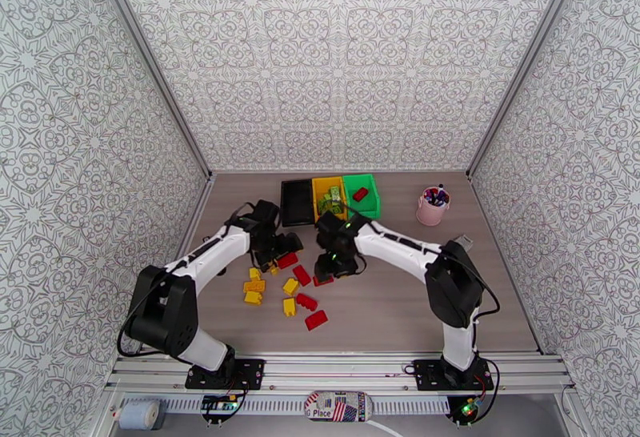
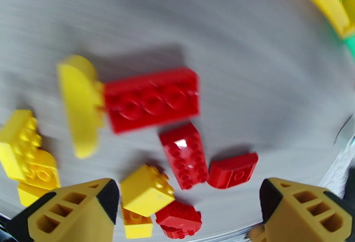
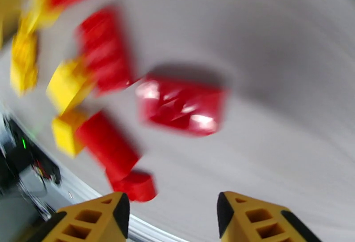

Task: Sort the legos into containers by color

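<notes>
Table takes up the lower half of the overhead frame. Black bin, yellow bin and green bin stand in a row side by side at its upper centre. I see a red brick in the green bin and green bricks in the yellow one.

Left gripper: fingers apart, above loose bricks, red and yellow, scattered centre-left of the table.

Right gripper: fingers apart. Its wrist view is smeared. A second red brick appears to lie mid-frame on the table.
</notes>
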### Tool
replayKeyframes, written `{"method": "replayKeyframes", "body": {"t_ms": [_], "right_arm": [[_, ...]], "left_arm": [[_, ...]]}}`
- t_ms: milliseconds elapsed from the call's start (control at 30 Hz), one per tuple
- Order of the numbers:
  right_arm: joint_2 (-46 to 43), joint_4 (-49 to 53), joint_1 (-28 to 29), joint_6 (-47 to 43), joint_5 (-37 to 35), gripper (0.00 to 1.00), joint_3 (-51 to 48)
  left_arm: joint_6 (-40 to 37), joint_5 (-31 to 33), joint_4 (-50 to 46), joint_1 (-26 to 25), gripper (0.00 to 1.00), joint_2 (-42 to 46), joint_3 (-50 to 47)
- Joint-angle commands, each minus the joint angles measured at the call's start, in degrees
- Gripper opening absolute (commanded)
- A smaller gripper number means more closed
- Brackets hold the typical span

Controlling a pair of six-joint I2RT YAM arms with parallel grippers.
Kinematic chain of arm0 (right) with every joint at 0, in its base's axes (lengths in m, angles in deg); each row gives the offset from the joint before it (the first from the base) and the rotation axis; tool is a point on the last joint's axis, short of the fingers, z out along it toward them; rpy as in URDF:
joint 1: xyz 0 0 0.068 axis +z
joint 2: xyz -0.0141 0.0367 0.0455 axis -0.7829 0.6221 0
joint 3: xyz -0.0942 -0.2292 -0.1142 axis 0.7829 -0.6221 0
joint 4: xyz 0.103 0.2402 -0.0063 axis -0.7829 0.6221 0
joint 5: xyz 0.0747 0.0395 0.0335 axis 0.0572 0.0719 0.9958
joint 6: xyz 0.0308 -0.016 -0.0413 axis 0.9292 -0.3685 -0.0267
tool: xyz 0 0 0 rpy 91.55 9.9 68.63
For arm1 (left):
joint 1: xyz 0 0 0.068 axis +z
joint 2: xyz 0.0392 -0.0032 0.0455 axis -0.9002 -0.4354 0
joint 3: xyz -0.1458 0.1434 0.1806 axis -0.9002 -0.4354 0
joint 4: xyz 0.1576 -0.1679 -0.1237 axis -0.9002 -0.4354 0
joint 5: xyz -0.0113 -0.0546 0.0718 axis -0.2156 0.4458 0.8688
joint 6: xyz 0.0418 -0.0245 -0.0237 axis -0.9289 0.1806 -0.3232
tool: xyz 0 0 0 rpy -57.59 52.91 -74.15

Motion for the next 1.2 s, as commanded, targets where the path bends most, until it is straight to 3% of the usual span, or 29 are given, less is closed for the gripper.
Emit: {"method": "replayKeyframes", "body": {"t_ms": [0,400,733,1033,1167], "right_arm": [[1.13,1.97,3.73,-6.37,-1.69,0.54,2.80],[10.90,6.04,10.36,-9.35,-6.21,0.50,10.98],[15.12,5.87,10.40,-9.01,-8.30,0.51,12.96],[15.90,4.29,10.40,-8.17,-8.68,0.32,12.28],[13.03,2.45,10.40,-6.79,-9.46,0.25,10.26]], "left_arm": [[0.98,-1.72,1.11,3.60,0.90,4.65,-1.70],[0.68,-4.91,-0.95,17.29,0.92,18.76,-13.83],[0.84,-5.39,-3.19,18.26,0.93,24.48,-17.47],[0.49,-6.79,-3.09,18.21,0.94,24.77,-18.15],[-0.15,-6.67,-2.88,15.09,0.94,22.18,-16.10]]}}
